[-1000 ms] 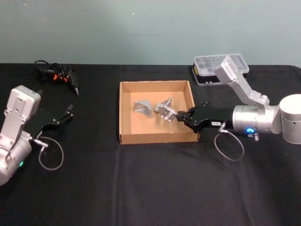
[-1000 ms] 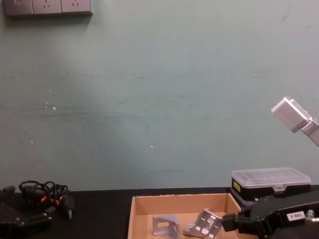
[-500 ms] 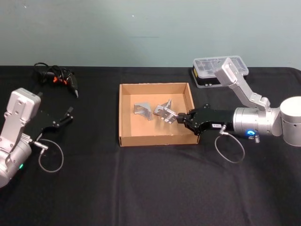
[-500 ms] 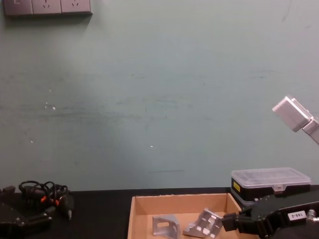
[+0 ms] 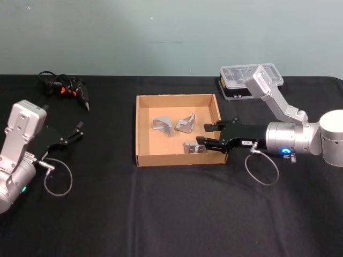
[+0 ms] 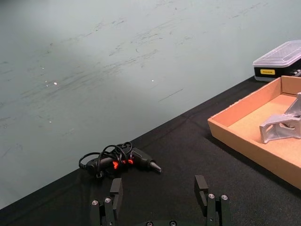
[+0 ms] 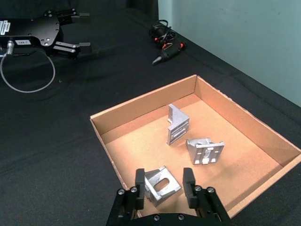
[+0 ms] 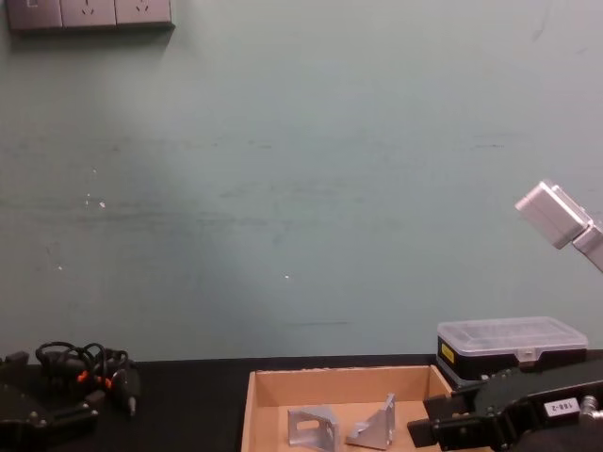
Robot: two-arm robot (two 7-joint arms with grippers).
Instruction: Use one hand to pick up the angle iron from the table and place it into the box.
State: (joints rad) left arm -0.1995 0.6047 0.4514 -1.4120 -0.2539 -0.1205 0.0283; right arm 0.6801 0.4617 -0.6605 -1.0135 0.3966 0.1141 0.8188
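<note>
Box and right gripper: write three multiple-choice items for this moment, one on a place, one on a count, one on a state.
1. Where is the plastic case?
A. Inside the box
B. On the table beyond the box's right side
C. In the left gripper

2. How many angle irons lie in the box?
A. One
B. Two
C. Three

3. The right gripper is:
A. open above the box
B. shut on an angle iron
C. parked beside the electric screwdriver

Key: 1 B, it sits behind the right arm. 2 C, the right wrist view shows three. 3 A, its fingers are spread, the nearest angle iron released.
</note>
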